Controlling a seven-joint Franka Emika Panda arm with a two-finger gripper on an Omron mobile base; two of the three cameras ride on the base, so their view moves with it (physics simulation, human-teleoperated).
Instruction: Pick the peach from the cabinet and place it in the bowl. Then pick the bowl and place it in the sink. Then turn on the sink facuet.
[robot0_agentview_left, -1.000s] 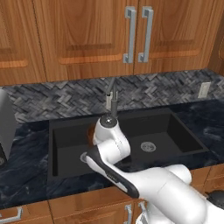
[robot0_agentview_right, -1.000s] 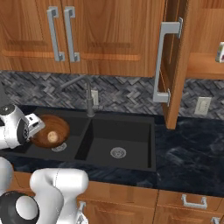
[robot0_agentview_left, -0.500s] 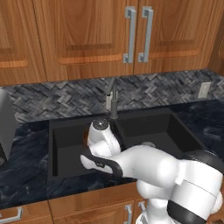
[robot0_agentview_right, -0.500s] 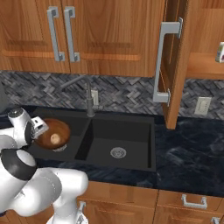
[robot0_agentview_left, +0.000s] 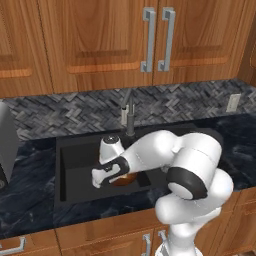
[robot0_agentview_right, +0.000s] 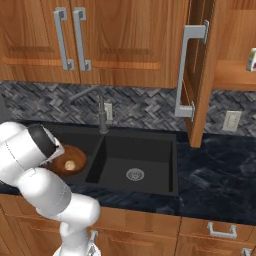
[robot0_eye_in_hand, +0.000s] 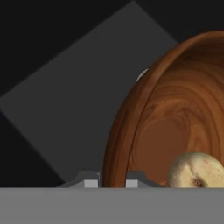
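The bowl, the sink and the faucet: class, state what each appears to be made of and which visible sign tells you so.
The bowl: probably glossy varnished wood, given its reddish-brown swirling grain. The sink: matte black, perhaps composite or coated metal; its flat, even surface leaves this open. The faucet: seemingly brushed grey metal, slim and dull-shining.

1. A dark blue-black marbled stone tabletop (robot0_agentview_right: 215, 170) runs along the wall.
2. Behind it rises a grey herringbone-tiled backsplash (robot0_agentview_left: 65, 112), carrying a white wall outlet (robot0_agentview_right: 230, 121).
3. Above hang warm-brown wooden wall cupboards (robot0_agentview_left: 95, 40) with long silver bar handles (robot0_agentview_left: 148, 39).
4. Below sit wooden drawers (robot0_agentview_right: 220, 235) with short curved silver handles (robot0_agentview_right: 220, 231).
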